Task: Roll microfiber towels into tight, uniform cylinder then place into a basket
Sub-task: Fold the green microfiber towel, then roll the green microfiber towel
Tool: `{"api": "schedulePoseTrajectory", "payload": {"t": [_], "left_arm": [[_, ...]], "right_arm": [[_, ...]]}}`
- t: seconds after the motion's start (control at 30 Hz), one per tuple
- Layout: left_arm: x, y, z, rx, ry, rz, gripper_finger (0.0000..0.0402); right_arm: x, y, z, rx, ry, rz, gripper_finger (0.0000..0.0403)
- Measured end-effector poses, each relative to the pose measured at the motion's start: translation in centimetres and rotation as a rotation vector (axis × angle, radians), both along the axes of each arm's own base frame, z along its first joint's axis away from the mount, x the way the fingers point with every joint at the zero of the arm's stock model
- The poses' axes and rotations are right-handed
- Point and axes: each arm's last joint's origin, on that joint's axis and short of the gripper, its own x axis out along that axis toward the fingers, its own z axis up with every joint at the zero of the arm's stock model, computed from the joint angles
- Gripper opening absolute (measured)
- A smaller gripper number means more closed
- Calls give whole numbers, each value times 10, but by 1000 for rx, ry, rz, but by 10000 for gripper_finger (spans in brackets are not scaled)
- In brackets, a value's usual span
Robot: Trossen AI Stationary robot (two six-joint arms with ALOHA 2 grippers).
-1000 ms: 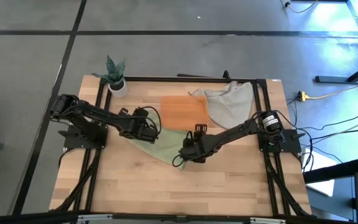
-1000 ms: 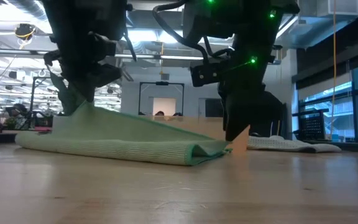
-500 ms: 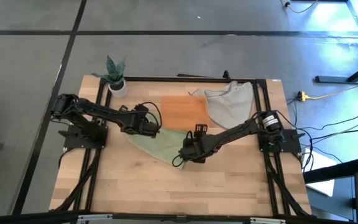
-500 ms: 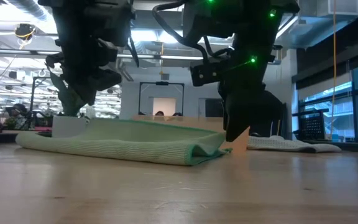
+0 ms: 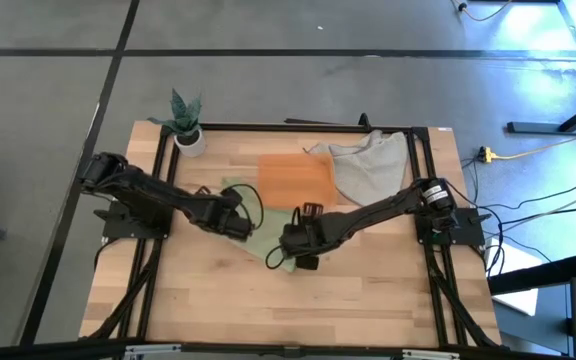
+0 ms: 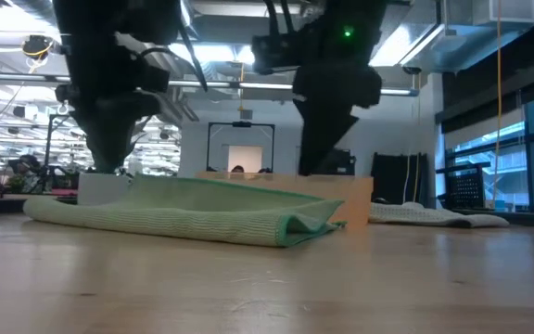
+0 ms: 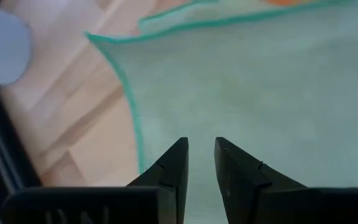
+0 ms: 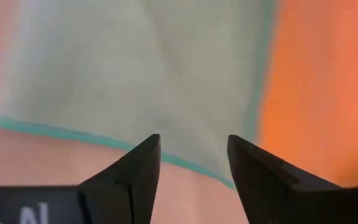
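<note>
The left gripper (image 7: 201,155), fingers slightly parted, hovers over the green towel (image 7: 260,81); the right gripper (image 8: 191,155), spread, holds nothing above its edge, the orange basket (image 8: 322,93) just beside.

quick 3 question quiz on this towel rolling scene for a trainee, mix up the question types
1. True or false: the green towel is already rolled into a cylinder.
2. What lies in the orange basket? A) a green towel B) a grey towel C) nothing
3. Fill in: both claws, left and right, are ____ above the green towel.

Key:
1. False. It lies loosely folded and flat on the table.
2. C. The grey towel lies beside the basket on the table.
3. Open, holding nothing.
</note>
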Motion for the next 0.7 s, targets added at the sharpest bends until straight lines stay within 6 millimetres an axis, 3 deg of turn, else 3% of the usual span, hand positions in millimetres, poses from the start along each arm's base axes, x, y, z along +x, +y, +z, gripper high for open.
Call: {"api": "schedulePoseTrajectory", "payload": {"t": [0.2, 0.43, 0.7], "left_arm": [[9, -18, -13, -9, -29, -61, 70], [19, -34, -38, -22, -7, -103, 70], [22, -39, -61, -50, 81, -107, 70]], "right_arm": [[5, 6, -19, 143, -75, 125, 189], [-2, 5, -36, 169, -63, 113, 189], [-8, 7, -49, 264, -43, 158, 189]]}}
